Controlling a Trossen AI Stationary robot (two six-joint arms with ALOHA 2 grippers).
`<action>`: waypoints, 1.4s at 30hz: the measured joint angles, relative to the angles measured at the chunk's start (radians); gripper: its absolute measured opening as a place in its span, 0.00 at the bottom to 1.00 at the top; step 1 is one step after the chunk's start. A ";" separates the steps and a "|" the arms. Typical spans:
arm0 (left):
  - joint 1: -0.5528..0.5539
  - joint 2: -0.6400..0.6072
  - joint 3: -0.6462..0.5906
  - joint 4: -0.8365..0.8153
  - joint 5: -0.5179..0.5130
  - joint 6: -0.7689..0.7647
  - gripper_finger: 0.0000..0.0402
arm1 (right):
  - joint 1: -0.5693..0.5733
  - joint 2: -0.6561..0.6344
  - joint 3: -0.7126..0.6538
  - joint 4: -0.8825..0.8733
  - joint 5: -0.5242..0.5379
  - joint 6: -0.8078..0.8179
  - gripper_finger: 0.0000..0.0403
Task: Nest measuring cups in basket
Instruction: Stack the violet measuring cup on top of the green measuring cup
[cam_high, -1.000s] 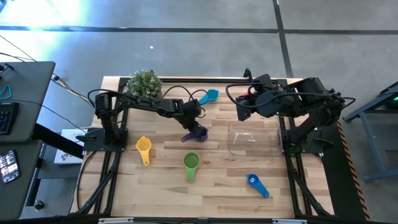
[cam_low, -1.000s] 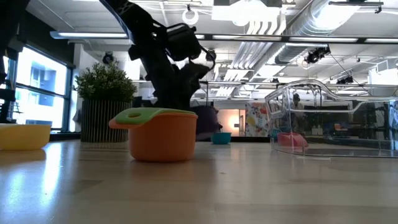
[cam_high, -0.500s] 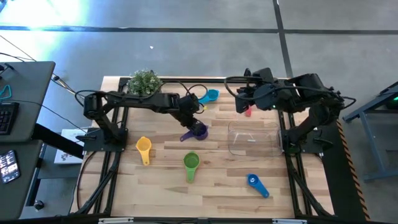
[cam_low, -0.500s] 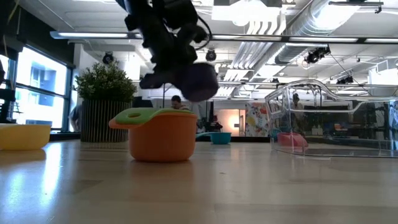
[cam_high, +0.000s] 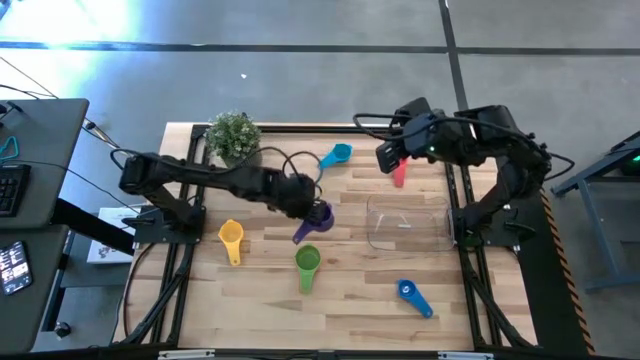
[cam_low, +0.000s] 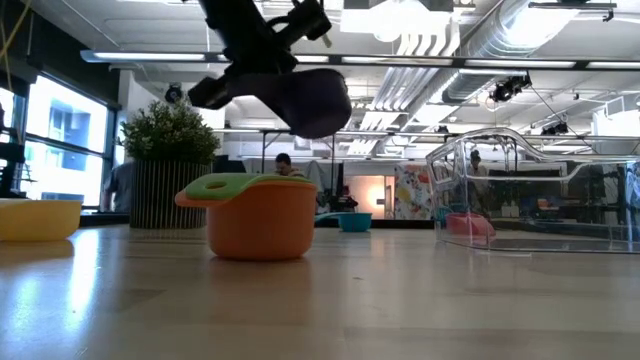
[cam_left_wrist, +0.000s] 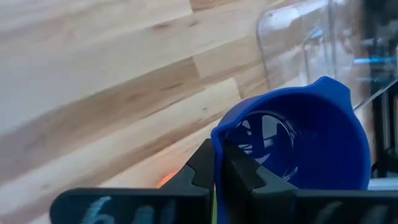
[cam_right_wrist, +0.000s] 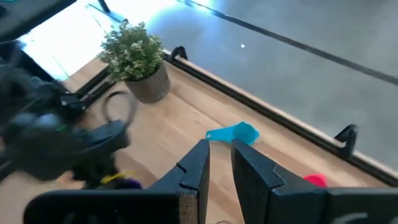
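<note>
I lifted the purple cup off the desk; my left end effector pinches its rim. Next it goes to the basket.

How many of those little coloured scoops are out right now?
7: purple in the left gripper; light blue near the table's back edge; magenta beside the basket; yellow; blue; green stacked on salmon, which shows only from table height.

Glossy plastic purple cup, smooth wooden table
</note>
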 joint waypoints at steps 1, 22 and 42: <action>-0.015 0.000 0.000 -0.004 -0.027 -0.030 0.01 | -0.008 0.000 0.000 0.000 0.000 -0.011 0.15; -0.267 0.001 0.000 -0.115 -0.263 -0.395 0.01 | -0.060 0.000 0.000 0.000 -0.030 -0.104 0.15; -0.414 0.001 0.000 -0.114 -0.263 -0.615 0.01 | -0.060 0.009 -0.028 0.001 -0.026 -0.023 0.15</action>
